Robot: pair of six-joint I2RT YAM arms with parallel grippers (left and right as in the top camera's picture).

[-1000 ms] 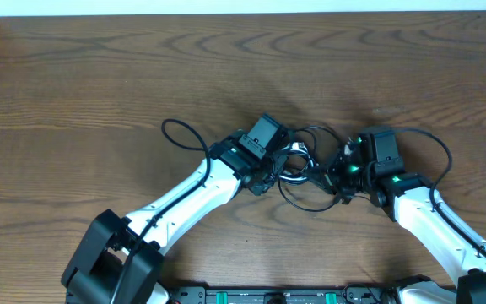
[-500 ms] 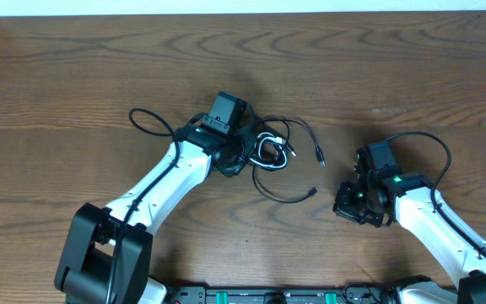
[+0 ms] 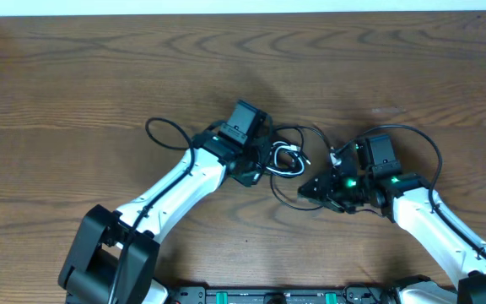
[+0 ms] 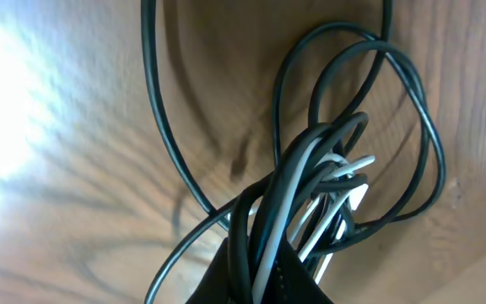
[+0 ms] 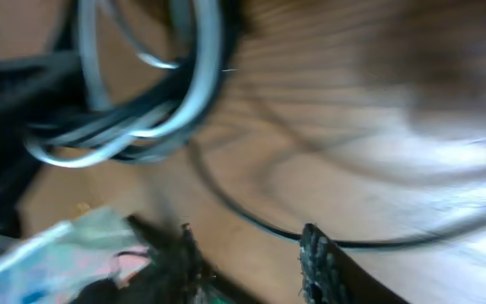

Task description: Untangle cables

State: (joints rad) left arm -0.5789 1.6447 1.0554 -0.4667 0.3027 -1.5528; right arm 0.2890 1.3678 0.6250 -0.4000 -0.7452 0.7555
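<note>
Left claw [image 4: 260,283] pinches the cables [image 4: 281,203]; right claw [image 5: 247,257], parted, sits just beside them.

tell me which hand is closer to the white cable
Left. The left hand is clamped on the tangle that includes the white cable; the right hand is open, apart from it, to its right.
</note>
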